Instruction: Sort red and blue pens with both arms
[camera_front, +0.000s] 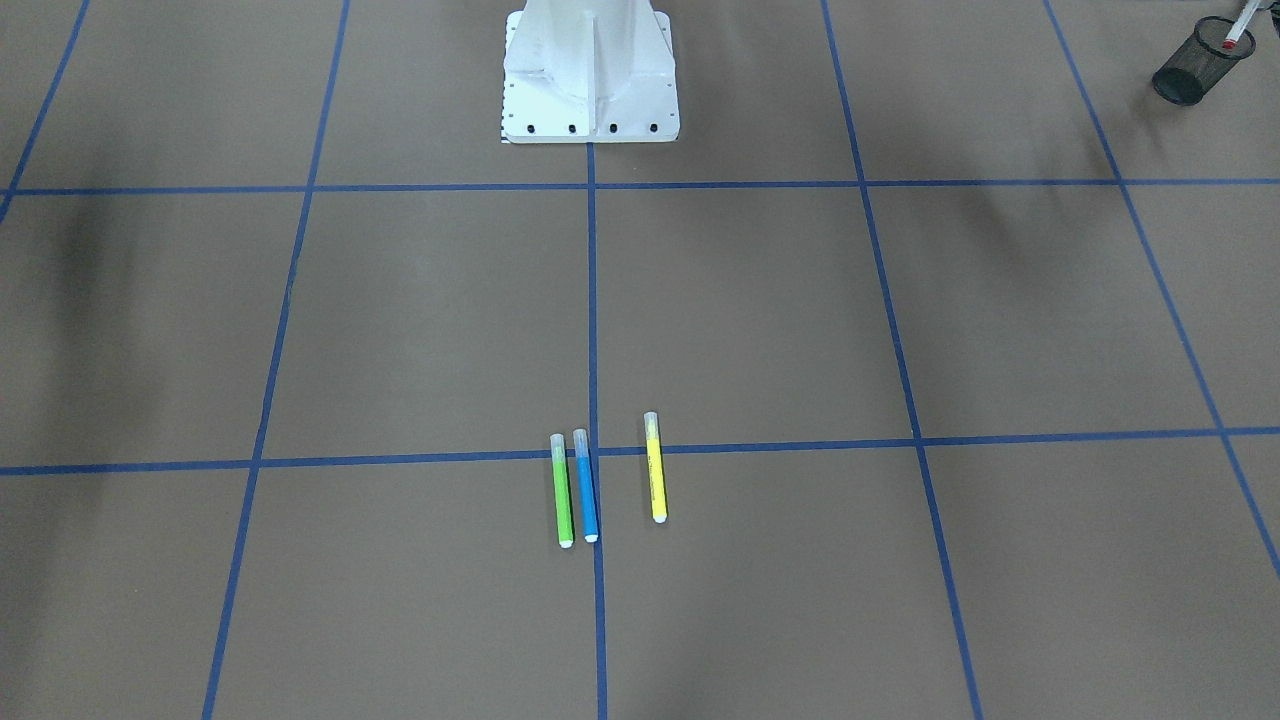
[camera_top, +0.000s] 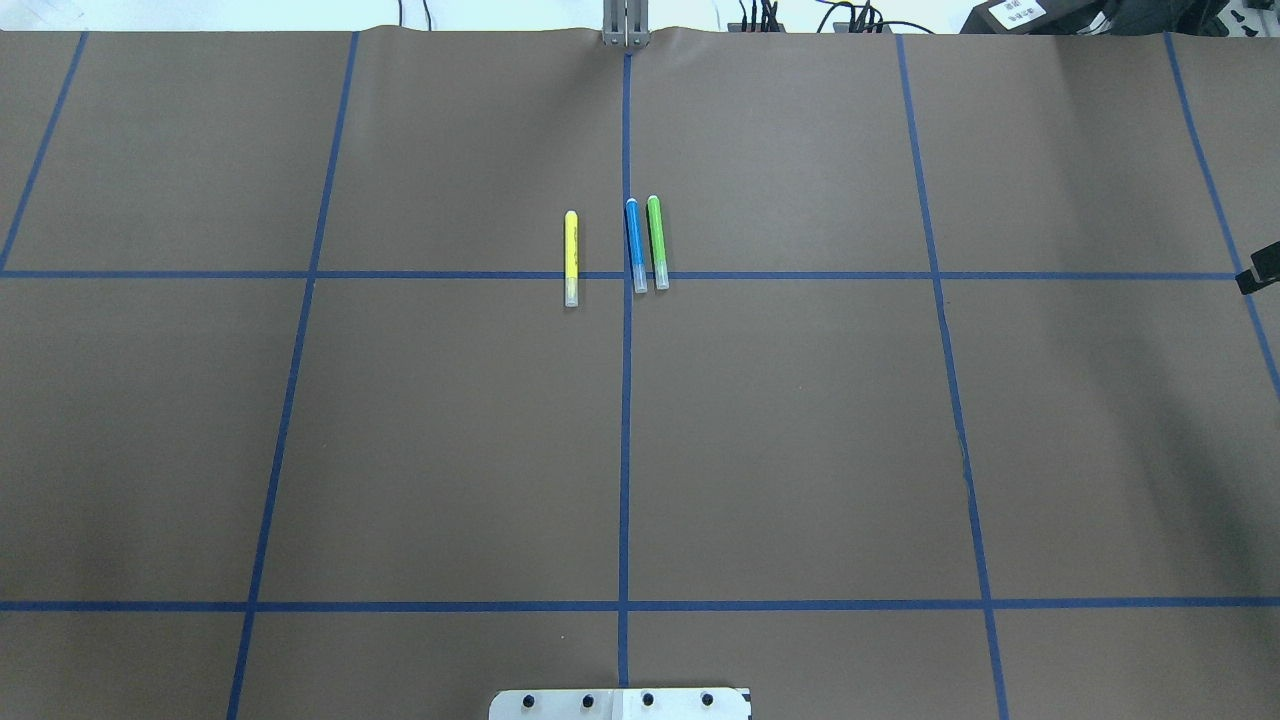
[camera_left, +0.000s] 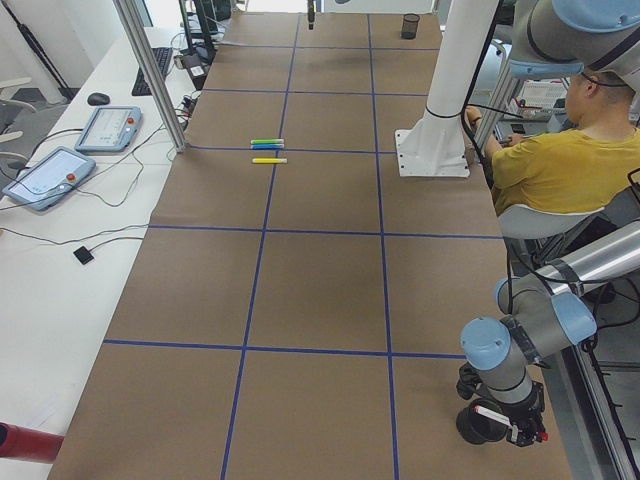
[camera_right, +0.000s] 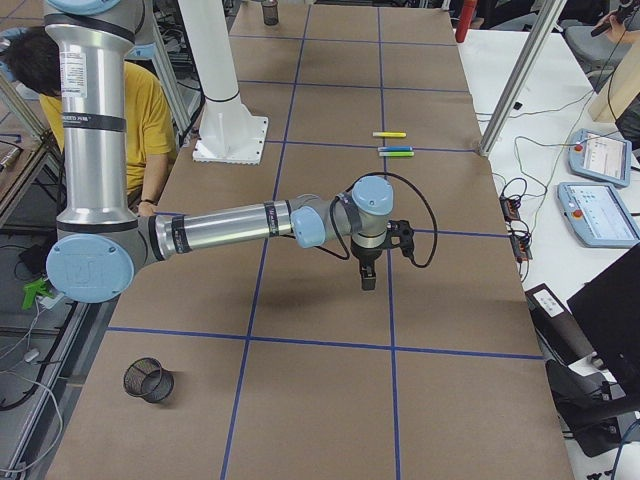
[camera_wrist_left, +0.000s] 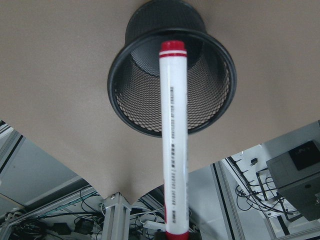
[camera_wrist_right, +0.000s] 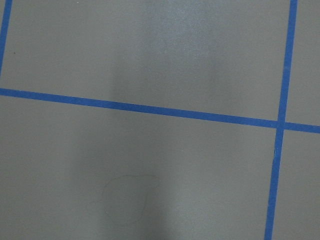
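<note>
The red pen (camera_wrist_left: 174, 140), white-barrelled with a red cap, hangs over the mouth of a black mesh cup (camera_wrist_left: 172, 75), held by my left gripper (camera_left: 512, 425). The fingers themselves are hidden in the left wrist view. From the front, the pen (camera_front: 1238, 25) pokes above the cup (camera_front: 1195, 65) at the table's corner. The blue pen (camera_top: 635, 245) lies on the brown mat between a green marker (camera_top: 657, 242) and a yellow marker (camera_top: 571, 257). My right gripper (camera_right: 367, 278) points down above bare mat, well short of the markers. I cannot tell whether it is open or shut.
A second black mesh cup (camera_right: 148, 380) stands near the table's corner on the robot's right. The white robot base (camera_front: 590, 75) rises at the mat's middle edge. A person in a yellow shirt (camera_left: 555, 165) sits behind the robot. Two teach pendants (camera_left: 75, 150) lie beside the mat.
</note>
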